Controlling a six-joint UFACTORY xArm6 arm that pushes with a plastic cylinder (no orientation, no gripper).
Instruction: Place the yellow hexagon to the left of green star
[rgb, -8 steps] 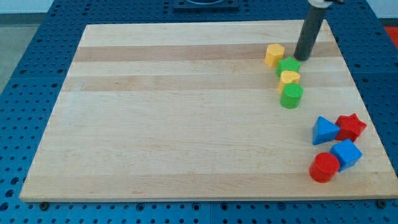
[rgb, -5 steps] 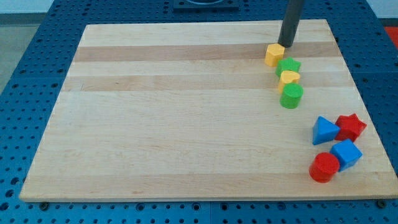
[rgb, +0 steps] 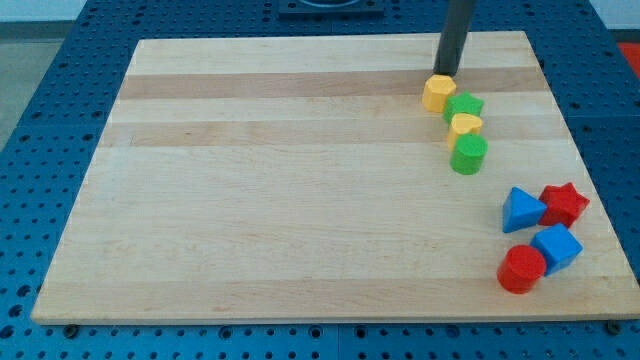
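The yellow hexagon (rgb: 438, 93) lies near the board's top right, touching the upper left side of the green star (rgb: 464, 106). My tip (rgb: 446, 75) stands right at the hexagon's top edge, touching or nearly touching it. Below the star sit a small yellow heart-shaped block (rgb: 465, 125) and a green cylinder (rgb: 468, 154), in a short column running down the view.
At the lower right are a blue triangle (rgb: 521, 210), a red star (rgb: 564, 204), a blue cube (rgb: 557, 247) and a red cylinder (rgb: 521, 269). The wooden board (rgb: 280, 200) rests on a blue perforated table.
My tip moved left along the top of the board, from the right of the green star to just above the yellow hexagon. The hexagon has shifted slightly down and left.
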